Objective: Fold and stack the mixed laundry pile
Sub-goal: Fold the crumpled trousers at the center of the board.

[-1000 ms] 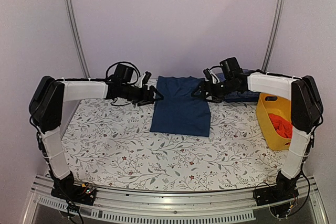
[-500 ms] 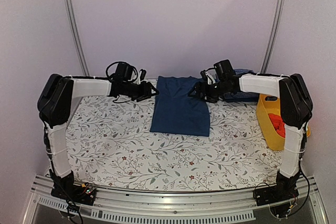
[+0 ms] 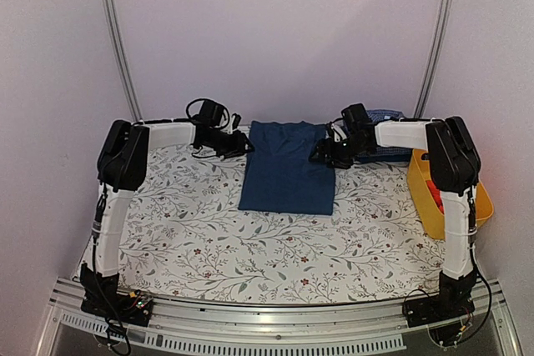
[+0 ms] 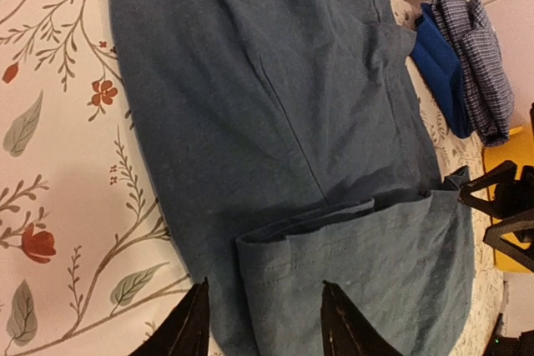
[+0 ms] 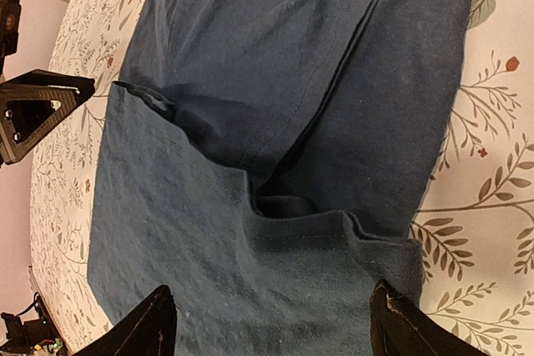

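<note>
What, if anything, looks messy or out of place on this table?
Nothing looks spilled or damaged. The only untidy spot is the dark blue garment: the edge of its folded-over flap looks slightly uneven, and the flap has a curled corner on one side.

Zero readable text here

Looked over all three views and can't make out a single letter, number, logo or tag. The navy garment (image 3: 286, 168) is plain fabric, the checked shirt (image 4: 482, 64) is only a check pattern, and the yellow basket (image 3: 425, 198) has a bare wall. The tablecloth (image 3: 183, 223) just carries a leaf-and-flower print. The arms are too small and blurry to tell if there's any marking on them.
</note>
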Available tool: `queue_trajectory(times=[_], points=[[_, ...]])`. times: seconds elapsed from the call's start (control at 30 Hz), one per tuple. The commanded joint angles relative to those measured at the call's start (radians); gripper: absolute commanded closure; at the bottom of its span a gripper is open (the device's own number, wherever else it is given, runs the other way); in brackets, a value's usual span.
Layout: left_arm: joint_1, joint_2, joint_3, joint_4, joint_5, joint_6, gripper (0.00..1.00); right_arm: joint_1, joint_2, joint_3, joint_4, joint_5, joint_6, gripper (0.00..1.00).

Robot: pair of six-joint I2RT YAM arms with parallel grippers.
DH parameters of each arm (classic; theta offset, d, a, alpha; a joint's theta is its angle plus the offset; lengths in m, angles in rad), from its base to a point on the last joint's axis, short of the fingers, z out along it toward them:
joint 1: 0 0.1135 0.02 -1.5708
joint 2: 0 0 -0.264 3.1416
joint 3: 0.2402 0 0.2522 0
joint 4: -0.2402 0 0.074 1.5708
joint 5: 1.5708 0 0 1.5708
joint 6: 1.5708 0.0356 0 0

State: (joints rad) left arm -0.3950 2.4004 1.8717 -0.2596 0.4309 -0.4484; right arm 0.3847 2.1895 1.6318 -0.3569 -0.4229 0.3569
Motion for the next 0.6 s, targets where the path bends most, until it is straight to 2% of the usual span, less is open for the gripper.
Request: queue_trajectory(times=[0.0, 0.23, 0.57], points=[[-0.011, 0.043, 0.071, -0.037, 0.023, 0.03, 0.56, -0.006, 0.034, 0.042, -0.012, 0.012, -0.015, 0.22], [-0.02, 0.106, 0.138, -0.059, 0.022, 0.025, 0.58, -0.012, 0.067, 0.072, -0.02, 0.004, -0.016, 0.22], [-0.027, 0.158, 0.206, -0.093, 0.021, 0.017, 0.66, -0.018, 0.097, 0.118, -0.043, 0.001, -0.033, 0.24]])
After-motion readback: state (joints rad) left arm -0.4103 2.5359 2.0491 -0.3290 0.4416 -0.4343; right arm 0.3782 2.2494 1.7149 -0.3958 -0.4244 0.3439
